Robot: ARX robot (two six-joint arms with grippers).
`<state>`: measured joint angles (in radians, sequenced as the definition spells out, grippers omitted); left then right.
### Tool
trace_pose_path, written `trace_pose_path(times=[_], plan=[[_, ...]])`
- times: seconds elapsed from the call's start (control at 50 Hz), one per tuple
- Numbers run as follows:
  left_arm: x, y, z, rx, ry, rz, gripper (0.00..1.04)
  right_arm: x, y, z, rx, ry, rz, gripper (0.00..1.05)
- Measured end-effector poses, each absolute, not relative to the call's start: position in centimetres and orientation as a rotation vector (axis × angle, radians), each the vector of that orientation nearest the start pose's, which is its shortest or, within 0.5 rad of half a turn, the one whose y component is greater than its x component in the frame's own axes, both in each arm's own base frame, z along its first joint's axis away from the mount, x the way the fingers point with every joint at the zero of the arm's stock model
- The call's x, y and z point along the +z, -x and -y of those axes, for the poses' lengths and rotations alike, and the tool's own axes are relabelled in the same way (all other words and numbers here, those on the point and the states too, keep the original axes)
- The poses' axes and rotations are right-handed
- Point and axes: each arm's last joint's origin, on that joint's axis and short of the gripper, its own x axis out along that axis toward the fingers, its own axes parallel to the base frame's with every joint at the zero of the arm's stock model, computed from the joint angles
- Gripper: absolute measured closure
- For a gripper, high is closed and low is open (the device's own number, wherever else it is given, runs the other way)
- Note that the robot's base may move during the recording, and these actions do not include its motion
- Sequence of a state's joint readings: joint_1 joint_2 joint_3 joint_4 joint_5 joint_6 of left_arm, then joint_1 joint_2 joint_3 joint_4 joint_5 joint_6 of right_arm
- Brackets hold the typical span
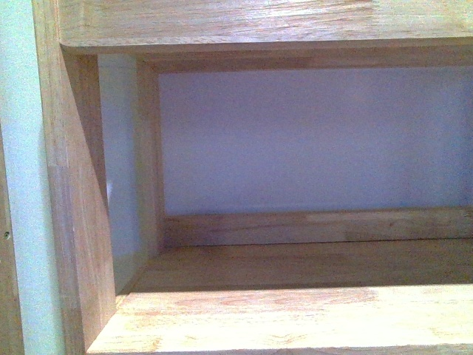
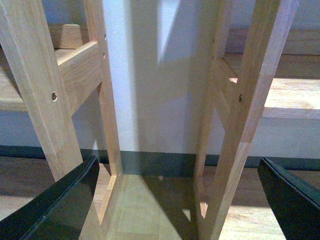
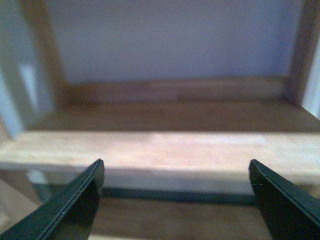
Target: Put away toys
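Two wooden shelf boards frame your front view: the lower shelf board (image 1: 295,318) runs across near you, the upper board (image 1: 259,22) hangs overhead, and a side panel (image 1: 74,207) closes the left. The white wall (image 1: 310,140) stands at the far end. Your left hand (image 2: 180,200) has its fingers spread wide apart before two wooden uprights (image 2: 245,110). Your right hand (image 3: 175,200) is likewise spread, facing a shelf edge (image 3: 165,150). No view shows the plush toy, so its place and heading can't be told.
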<state>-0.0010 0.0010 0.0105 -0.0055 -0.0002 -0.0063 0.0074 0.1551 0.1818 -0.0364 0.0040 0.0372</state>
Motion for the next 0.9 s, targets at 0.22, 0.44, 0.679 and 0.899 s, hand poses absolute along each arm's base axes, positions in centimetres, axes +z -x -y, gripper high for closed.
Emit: trace_pose_path(times=[0.22, 0.44, 0.679, 0.899], plan=[[16.6, -9.7, 0.0, -0.001, 0.006, 0.004, 0.06, 20.0, -9.8, 0.0, 0.003, -0.016, -0.006, 0.64], [16.6, -9.7, 0.0, -0.001, 0.006, 0.004, 0.06, 18.9, -9.8, 0.0, 0.003, -0.009, -0.011, 0.95], [16.6, -9.7, 0.0, -0.001, 0.006, 0.004, 0.06, 18.2, -9.8, 0.0, 0.003, -0.005, -0.008, 1.01], [16.6, -9.7, 0.0, -0.001, 0.006, 0.004, 0.06, 17.6, -9.8, 0.0, 0.003, -0.005, -0.009, 1.01]])
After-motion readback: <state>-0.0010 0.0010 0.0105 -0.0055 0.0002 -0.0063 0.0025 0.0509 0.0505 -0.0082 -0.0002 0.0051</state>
